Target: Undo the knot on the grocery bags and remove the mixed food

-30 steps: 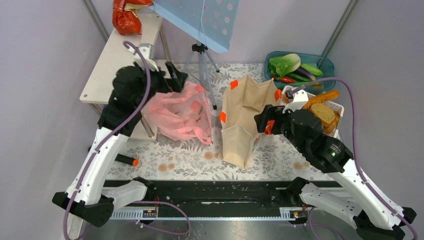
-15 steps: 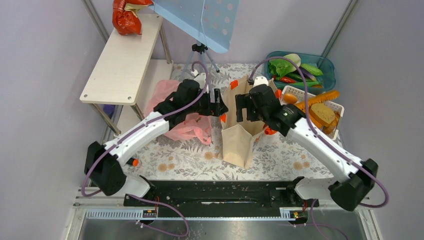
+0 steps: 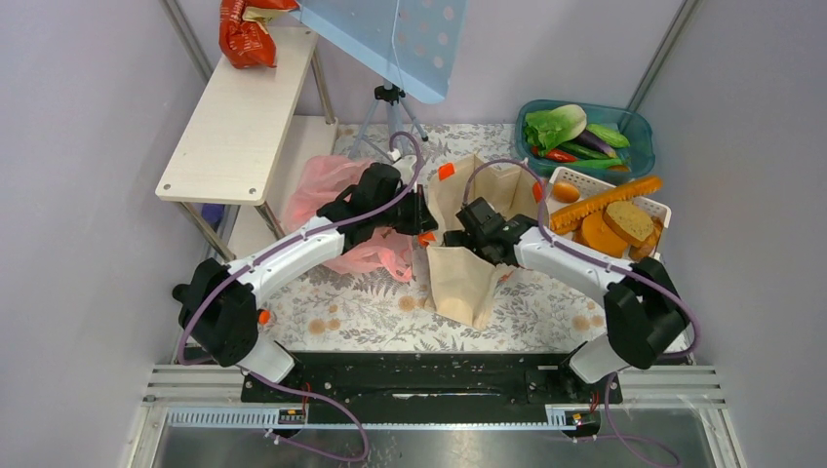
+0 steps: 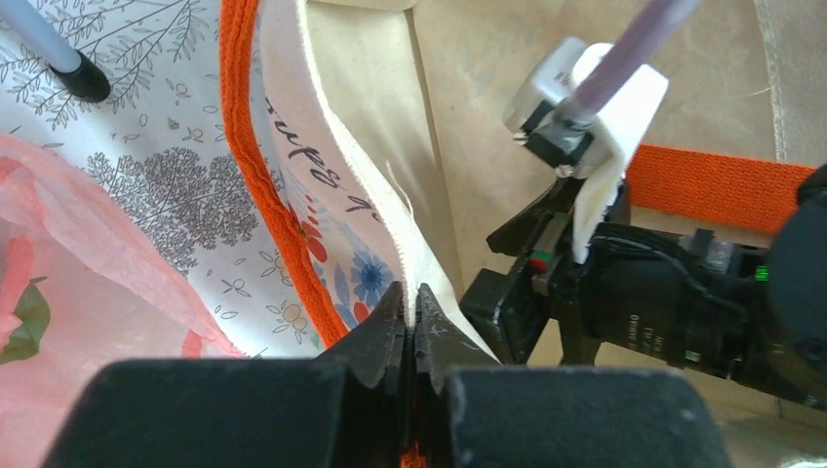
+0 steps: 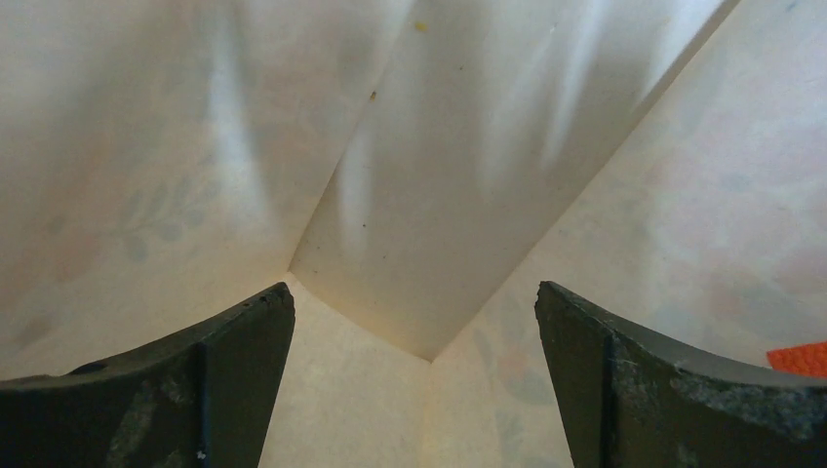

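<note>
The pink grocery bag [image 3: 336,210] lies crumpled on the floral cloth left of the beige tote [image 3: 478,268]. In the left wrist view the bag [image 4: 68,322] shows a green bit through the plastic. My left gripper [image 3: 423,211] is shut on the tote's left rim [image 4: 414,283], beside its orange handle [image 4: 249,166]. My right gripper [image 3: 458,234] is open and reaches down inside the tote. Its jaws [image 5: 414,302] face the bare beige bottom. Mixed food lies at the right: a leafy vegetable [image 3: 554,125] in a teal bin and bread pieces [image 3: 629,222] in a white basket.
A white shelf [image 3: 239,107] with a red bag [image 3: 244,34] stands at the back left. A tripod [image 3: 392,122] holding a blue perforated panel [image 3: 390,39] stands behind the bags. The teal bin [image 3: 639,127] and white basket [image 3: 663,210] are at the back right.
Both arms have swung in to the tote. My left gripper left the pink bag and shut on the tote's rim. My right gripper went down into the tote.
</note>
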Available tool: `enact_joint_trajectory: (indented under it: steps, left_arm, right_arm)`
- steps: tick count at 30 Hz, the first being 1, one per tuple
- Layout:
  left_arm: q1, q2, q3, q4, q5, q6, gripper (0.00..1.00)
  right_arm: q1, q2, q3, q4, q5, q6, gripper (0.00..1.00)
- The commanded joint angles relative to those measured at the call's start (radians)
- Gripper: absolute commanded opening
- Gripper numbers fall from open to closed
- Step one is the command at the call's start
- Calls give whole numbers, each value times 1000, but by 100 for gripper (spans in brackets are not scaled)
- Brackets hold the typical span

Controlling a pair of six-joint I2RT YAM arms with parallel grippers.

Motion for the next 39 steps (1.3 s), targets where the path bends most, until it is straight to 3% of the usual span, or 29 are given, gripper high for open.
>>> enact_joint_trajectory:
  steps: [1, 6, 11, 16, 22, 23, 25, 27, 30, 32, 39]
  left_arm:
    - [-2, -25, -27, 41, 30, 10, 0]
    - [-2, -33, -32, 41, 41, 10, 0]
    - [0, -86, -31, 14, 17, 33, 0]
    - [2, -184, -37, -52, -36, 101, 0]
    - [1, -255, -32, -108, 47, 119, 0]
    - [1, -263, -35, -114, 58, 123, 0]
    - [1, -275, -48, -119, 61, 136, 0]
    - [1, -274, -45, -147, 54, 154, 0]
    - [1, -281, -42, -175, 77, 182, 0]
    - [-1, -303, -50, -161, 112, 213, 0]
    - [-37, -405, -21, -137, 144, 416, 0]
  right_arm:
    - [45, 87, -61, 13, -36, 53, 99]
    - [71, 159, -115, 89, 46, 111, 99]
    - [73, 197, -131, 84, 228, 161, 99]
    - [8, 167, -199, 159, 196, 191, 99]
    - [-8, 235, -175, 146, 260, 161, 99]
    - [-8, 243, -180, 170, 240, 164, 97]
    - [-9, 239, -206, 242, 174, 172, 81]
    - [-9, 201, -250, 323, 102, 188, 59]
    - [-9, 92, -276, 367, 53, 198, 18]
    - [-9, -16, -269, 344, 74, 186, 0]
    - [-8, -438, -195, 325, 192, 84, 0]
